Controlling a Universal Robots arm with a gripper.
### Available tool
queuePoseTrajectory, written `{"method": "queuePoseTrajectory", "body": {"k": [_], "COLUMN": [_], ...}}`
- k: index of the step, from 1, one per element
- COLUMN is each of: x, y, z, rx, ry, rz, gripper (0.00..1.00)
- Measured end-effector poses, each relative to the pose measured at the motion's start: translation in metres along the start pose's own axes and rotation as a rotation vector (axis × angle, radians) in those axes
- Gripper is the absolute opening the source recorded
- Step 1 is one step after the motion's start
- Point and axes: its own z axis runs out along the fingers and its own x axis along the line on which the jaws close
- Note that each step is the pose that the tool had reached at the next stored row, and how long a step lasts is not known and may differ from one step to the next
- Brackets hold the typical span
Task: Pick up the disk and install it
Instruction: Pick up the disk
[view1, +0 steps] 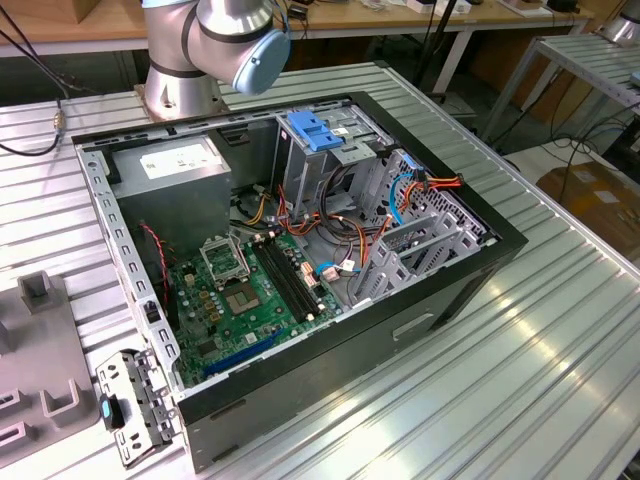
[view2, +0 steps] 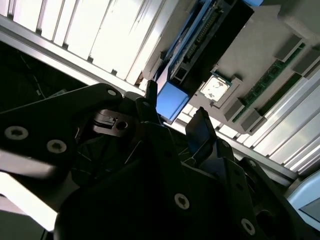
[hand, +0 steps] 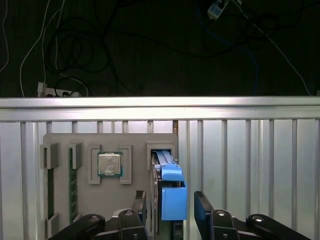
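Between the spread jaws of the gripper (hand: 171, 194) stands the disk (hand: 171, 172), on edge in a slot of a grey tray (hand: 100, 140). Its blue carrier end faces the gripper. One finger sits on each side of the carrier with a visible gap, nothing pinched.

First wrist view: head-on look.
- A CPU chip (hand: 110, 164) lies in a holder of the tray just beside the disk's slot.
- Memory sticks (hand: 73, 192) sit in slots further along.
- The tray lies on the ribbed metal surface (hand: 250, 165) near its edge, with a dark floor and loose cables (hand: 75, 60) beyond.

Second wrist view: oblique angle.
- It shows the disk (view2: 205, 35) along its length, dark side edge and connector strip visible.
- The gripper (view2: 175, 102) has its black fingers flanking the blue tab.
- The CPU chip (view2: 214, 88) and memory sticks (view2: 272, 75) are also in frame.

Exterior view:
- The robot arm (view1: 235, 40) has its base on the surface (view1: 560, 330).
- An open computer case (view1: 440, 300) lies on its side, with the motherboard (view1: 240, 290) inside.
- Also inside are a grey power-supply box (view1: 175, 165) and a metal bay with a blue latch (view1: 315, 130).
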Motion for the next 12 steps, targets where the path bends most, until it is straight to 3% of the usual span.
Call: {"method": "queuePoseTrajectory", "body": {"k": [10, 12], "x": [0.0, 0.0001], "y": [0.0, 0.0], "z": [0.0009, 0.0037], "rx": [-0.0009, -0.0046], "ry": [0.0, 0.0], "rz": [0.0, 0.0], "gripper": [0.51, 0.51]}}
